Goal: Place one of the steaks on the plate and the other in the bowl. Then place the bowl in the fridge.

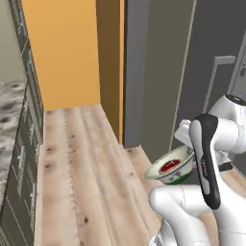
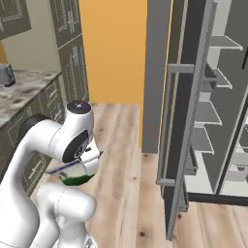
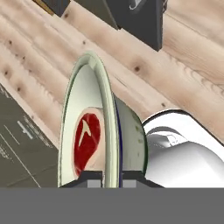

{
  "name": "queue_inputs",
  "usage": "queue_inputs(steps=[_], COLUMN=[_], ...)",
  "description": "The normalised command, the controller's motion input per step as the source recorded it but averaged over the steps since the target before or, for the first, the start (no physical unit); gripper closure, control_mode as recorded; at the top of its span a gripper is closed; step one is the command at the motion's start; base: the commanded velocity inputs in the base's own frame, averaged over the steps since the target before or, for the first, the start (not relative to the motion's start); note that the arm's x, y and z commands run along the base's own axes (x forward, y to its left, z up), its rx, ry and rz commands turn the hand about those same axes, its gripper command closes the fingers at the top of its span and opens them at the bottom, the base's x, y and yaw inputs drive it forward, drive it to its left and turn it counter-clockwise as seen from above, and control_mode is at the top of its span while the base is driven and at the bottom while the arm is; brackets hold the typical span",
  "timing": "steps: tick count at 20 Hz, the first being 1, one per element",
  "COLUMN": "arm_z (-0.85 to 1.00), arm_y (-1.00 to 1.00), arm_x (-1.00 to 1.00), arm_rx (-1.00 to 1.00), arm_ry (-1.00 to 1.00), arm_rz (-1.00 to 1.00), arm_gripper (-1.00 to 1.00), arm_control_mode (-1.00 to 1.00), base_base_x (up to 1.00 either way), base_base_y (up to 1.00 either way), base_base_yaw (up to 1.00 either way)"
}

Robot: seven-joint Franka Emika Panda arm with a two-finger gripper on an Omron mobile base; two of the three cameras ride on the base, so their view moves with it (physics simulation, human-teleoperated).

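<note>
1. Fridge point(image 2: 203, 126) standing open in the right base view, white shelves and door bins bare to sight, its grey door edge-on with a long upright handle; from the left base view just the open door's grey outer face with a handle at far right.
2. Orange wall point(image 1: 62, 53) behind, wooden floor point(image 1: 81, 178) running between the fridge and the dark cabinets with a mottled counter point(image 2: 24, 92) on the left.
3. White arm point(image 2: 43, 145) folded low in front of both base cameras, covering part of the bowl in the right base view.
4. Bowl point(image 1: 172, 166) held up over the floor, near the fridge's open door, tilted, green underside showing; seen edge-on in the hand view point(image 3: 107, 131).
5. Steak point(image 3: 86, 140) lying inside the bowl, red with a white streak; a red patch point(image 1: 170, 166) from the left base view.
6. Pincer point(image 3: 105, 180) pressed together on the bowl's rim, one finger inside, one outside.
</note>
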Motion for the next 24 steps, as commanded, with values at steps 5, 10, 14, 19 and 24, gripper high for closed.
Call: queue_inputs(steps=[5,10,14,19,24], arm_z=[0.0,-0.01,-0.01,0.07,0.51], arm_y=[0.0,0.04,0.0,-0.1,-0.25], arm_x=[0.0,0.0,-0.03,0.0,-0.03], arm_rx=[0.0,0.02,0.21,0.44,0.39], arm_ry=[0.0,-0.08,-0.27,-0.41,-0.45], arm_rz=[0.0,-0.04,-0.02,0.0,0.03], arm_gripper=[1.0,1.0,1.0,1.0,1.0], arm_control_mode=[1.0,-1.0,-1.0,-1.0,-1.0], base_base_x=[0.32,0.0,0.0,0.0,0.0], base_base_y=[0.11,0.11,0.0,0.0,0.0], base_base_yaw=[-0.51,-0.11,0.0,0.0,0.0])
